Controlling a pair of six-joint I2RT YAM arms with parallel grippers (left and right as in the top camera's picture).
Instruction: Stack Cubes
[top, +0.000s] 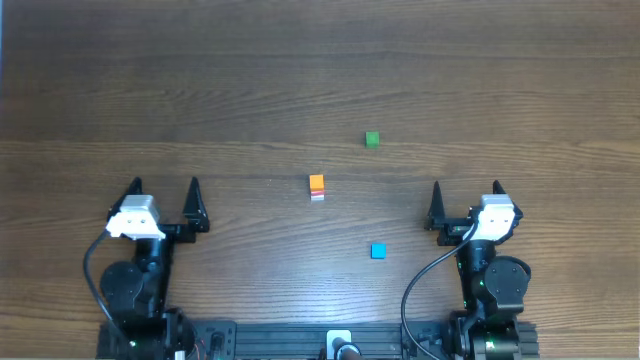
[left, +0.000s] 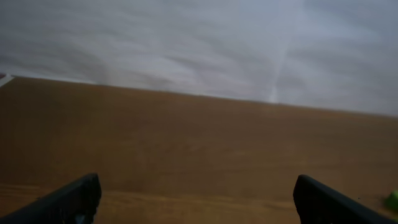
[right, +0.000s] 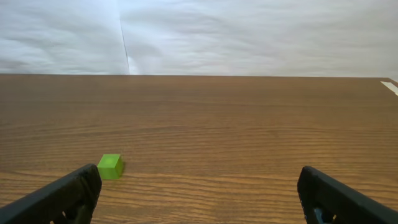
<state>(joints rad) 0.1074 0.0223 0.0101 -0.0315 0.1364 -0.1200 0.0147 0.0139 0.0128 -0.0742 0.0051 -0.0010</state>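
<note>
Currently, at the far left, the left pincer sits close to its base, spread wide with nothing between its fingers, well apart from every cube. Reaching from there to the middle is a long sweep, and I judge that a low pass could clip what stands in the way.

Toward the middle of the desk, an orange cube rests on a white cube, so a small stack is begun. That is probably the most fragile spot: a finger brushing it, or a third cube set down off-centre or let go from too high, could topple it.

Just right of the middle, the green cube lies alone farther up the desk, and the blue cube lies alone nearer the arms' bases, both well apart from the stack. Each is small, so if one finger touches first it may spin or skid away instead of being gripped squarely.

At the right, the right pincer is likewise wide open and empty, with the blue cube near it.

No brand, label or legible writing appears on the cubes or the desk.
</note>
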